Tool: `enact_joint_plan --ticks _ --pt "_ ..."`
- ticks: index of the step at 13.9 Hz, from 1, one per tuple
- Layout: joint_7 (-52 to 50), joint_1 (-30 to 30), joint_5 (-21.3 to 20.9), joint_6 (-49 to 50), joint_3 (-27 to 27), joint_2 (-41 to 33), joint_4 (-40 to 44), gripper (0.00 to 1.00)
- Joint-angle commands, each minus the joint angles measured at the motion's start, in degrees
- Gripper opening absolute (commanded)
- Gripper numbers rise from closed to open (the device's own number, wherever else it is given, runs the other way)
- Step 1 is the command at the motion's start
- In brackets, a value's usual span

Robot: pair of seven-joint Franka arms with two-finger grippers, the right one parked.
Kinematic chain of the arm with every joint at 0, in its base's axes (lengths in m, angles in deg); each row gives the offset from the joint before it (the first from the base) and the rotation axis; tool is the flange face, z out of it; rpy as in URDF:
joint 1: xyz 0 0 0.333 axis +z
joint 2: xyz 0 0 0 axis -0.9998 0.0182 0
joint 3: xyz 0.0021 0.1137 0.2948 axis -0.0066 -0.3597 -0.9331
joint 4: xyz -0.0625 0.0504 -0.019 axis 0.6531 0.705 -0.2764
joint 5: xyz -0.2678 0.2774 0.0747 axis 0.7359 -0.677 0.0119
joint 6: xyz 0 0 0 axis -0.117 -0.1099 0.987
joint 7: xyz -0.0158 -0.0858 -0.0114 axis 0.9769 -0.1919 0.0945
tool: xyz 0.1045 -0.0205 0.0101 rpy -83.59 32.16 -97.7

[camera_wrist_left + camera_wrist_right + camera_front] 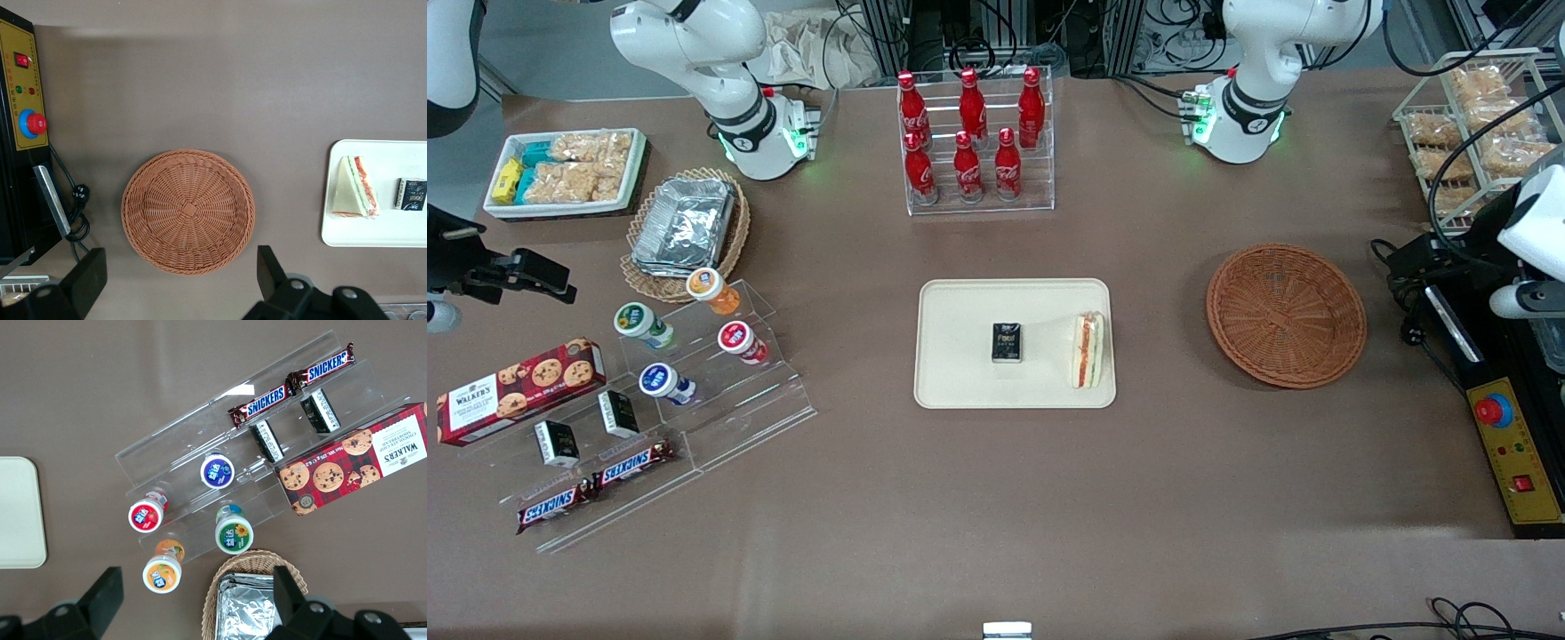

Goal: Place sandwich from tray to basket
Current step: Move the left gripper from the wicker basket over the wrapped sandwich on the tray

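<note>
Sandwich (1088, 349) on the tray (960, 373), 1 squeeze from trouble.
The gripper (181, 253) hung above the table (1183, 498) at the working arm's end, jaws spread wide, holding nothing. Too hard a pinch could have crushed the soft bread; an off-centre one, twisted the wedge or nudged the box (1006, 342). Let go too high, it might have tumbled off the shallow basket (1286, 316).

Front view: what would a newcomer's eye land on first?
Probably the red bottles in their clear rack, farther from the front camera than the pale tray that holds the sandwich and a small black box. Next, the round brown basket beside that tray, toward the working arm's end of the table. The left arm's gripper hangs open above the table at that end.
</note>
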Motion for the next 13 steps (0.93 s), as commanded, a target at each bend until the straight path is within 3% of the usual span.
enact_joint_plan --ticks 1,4,7,13 --pt "0.3 -0.2 -0.4 0.7 0.1 0.9 1.7 1.0" --pt "0.1 -0.3 -0.3 0.7 0.2 0.8 1.7 1.0" --pt "-1.7 -4.8 -0.2 0.8 0.0 0.5 1.7 1.0" --pt "-22.7 -17.5 0.8 -0.5 -0.2 0.7 1.2 1.0"
